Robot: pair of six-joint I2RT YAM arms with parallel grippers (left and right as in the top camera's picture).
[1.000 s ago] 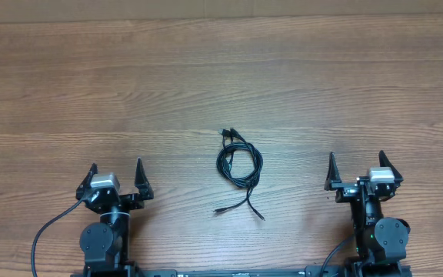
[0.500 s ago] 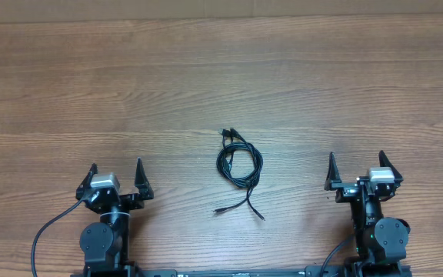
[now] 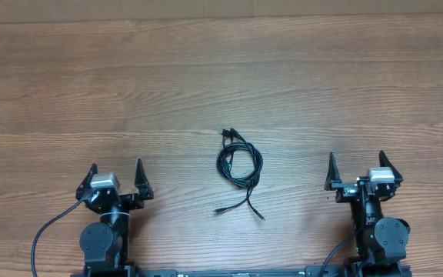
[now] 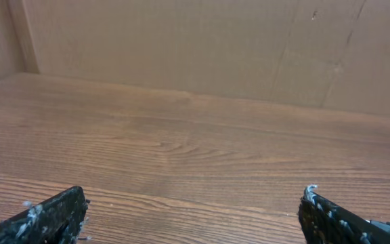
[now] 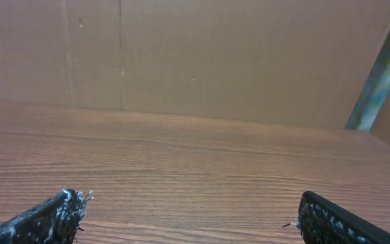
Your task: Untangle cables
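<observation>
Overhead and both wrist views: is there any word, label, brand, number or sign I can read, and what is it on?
None readable in any view.
The cables are too thin to show any marking.
The left hand and right hand show no legible label.
The table and the cardboard wall carry no print.

I seem to work in a robot lab or test cell rather than a home. My left arm [image 3: 102, 231] and right arm [image 3: 379, 231] stand at the near edge of a wood-grain bench [image 3: 221, 77]. Plain cardboard panels [image 4: 181, 47] close it off behind.
</observation>
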